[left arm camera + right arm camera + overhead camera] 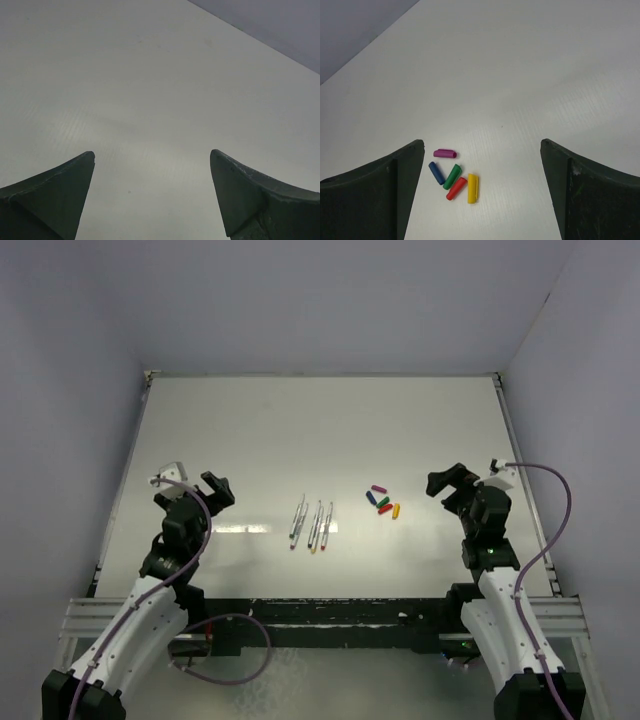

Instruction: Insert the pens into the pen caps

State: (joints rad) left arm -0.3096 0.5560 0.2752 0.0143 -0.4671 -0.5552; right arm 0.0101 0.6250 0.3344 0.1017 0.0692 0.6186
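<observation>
White and matte, carrying everything: flat counter [300,430].

Lying near its middle, a bit left of centre in top view: thin silvery-white marker pens [313,524], close together and roughly parallel, running front-to-back w/ small coloured tips toward near edge. Purple, yellow and red specks just readable there; exact pen count too fine to tell.

Sitting just right of them, apart from them: tight cluster of stubby plastic pen caps [383,502]. Showing clearly in right wrist view: purple cap [444,153] farthest from cam, blue cap [436,172] below it, green cap [452,176] beside blue, then red cap [456,188] and yellow cap [472,188] nearest cam. Green and red touching or nearly so; yellow just beside red. All lying flat.

Hovering over left side of counter, well apart from pens: left arm [180,525], left jaws standing wide, gripping nothing, only bare surface btwn them.

Hovering over right side, near caps but not touching: right arm [480,520], right jaws likewise spread wide, holding nothing, caps showing btwn them in that arm's wrist view.
</observation>
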